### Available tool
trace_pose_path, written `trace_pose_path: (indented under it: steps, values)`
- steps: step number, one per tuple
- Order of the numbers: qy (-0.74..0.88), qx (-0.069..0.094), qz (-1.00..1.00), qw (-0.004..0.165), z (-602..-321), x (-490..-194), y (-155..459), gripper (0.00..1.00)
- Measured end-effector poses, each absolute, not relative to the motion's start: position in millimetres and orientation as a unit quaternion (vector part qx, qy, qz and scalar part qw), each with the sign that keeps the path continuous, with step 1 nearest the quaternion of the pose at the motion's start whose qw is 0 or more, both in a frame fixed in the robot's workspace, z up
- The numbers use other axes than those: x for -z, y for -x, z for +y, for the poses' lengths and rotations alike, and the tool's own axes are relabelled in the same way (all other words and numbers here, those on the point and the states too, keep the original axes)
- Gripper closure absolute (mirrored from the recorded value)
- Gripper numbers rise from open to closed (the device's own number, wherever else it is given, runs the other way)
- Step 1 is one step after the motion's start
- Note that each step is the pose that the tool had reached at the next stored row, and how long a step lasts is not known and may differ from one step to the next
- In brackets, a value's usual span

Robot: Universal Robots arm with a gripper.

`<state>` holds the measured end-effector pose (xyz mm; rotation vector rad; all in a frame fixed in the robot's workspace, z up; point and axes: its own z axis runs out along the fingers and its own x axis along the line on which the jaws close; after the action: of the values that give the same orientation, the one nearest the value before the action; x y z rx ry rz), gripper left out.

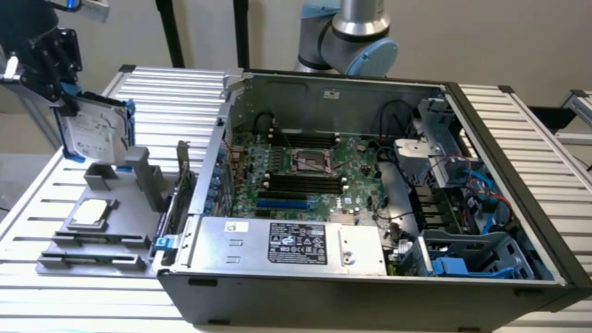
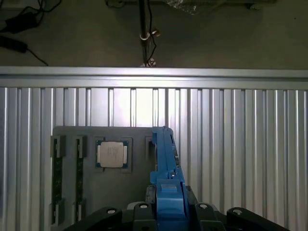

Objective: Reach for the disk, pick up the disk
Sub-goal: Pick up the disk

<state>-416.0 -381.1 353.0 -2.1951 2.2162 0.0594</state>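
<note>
The disk, silver-grey with a white label and blue rails, hangs upright and slightly tilted at the exterior view's left. It sits just above the upright slot of a grey holder tray. My gripper is shut on the disk's upper edge. In the wrist view the disk appears edge-on as a blue rail rising from between my gripper fingers, over the tray. I cannot tell whether its lower edge still touches the slot.
A small square silver chip lies in the tray. An open computer case with a grey labelled box stands to the exterior view's right. Everything rests on a ribbed metal table.
</note>
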Motion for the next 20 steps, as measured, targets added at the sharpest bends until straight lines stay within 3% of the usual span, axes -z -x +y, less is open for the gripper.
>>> trace_pose_path:
  steps: [20]
  values:
    - [0.706, -0.02, 0.708, 0.011, -381, -411, 391, 0.67]
